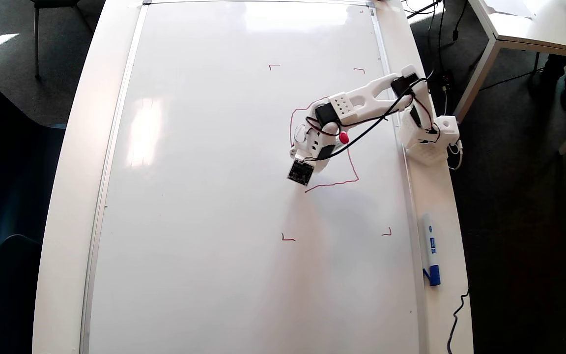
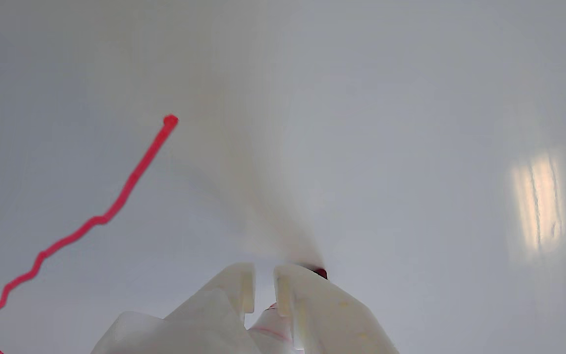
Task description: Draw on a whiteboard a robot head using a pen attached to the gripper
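The whiteboard fills the table. On it is a partial red outline of the robot head: a wobbly line down the right side, along the bottom, and another stretch at the upper left beside the arm. No inner shapes show. The white gripper hovers over the outline's left part, with its dark square board below. It is shut on the pen, whose red end sticks up. In the wrist view the gripper holds the pen, the red tip is at the board, and a red line ends to the left.
Four small red corner marks frame the drawing area. A white marker with a blue cap lies on the table's right strip. The arm's base stands at the board's right edge. A cable hangs nearby.
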Robot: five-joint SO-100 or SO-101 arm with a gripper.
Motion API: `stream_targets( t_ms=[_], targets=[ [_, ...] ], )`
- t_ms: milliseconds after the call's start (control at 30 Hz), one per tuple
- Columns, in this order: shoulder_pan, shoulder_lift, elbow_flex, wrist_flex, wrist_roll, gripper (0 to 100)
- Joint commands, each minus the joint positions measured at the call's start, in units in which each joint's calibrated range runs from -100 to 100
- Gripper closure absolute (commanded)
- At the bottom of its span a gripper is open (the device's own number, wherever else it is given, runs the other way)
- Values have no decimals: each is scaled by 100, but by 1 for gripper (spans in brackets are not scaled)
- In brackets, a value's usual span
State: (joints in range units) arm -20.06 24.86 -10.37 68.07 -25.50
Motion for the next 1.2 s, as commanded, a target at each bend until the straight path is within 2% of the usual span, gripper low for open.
stream_targets(
  t_ms=[0, 433, 700, 1167],
  targets=[
    [-392, -75, -166, 21, -51, 99],
    [-952, -84, -284, -31, -265, 99],
    [-775, -109, -529, -31, -239, 99],
    [-694, -1518, -57, 482, -212, 99]
  ],
)
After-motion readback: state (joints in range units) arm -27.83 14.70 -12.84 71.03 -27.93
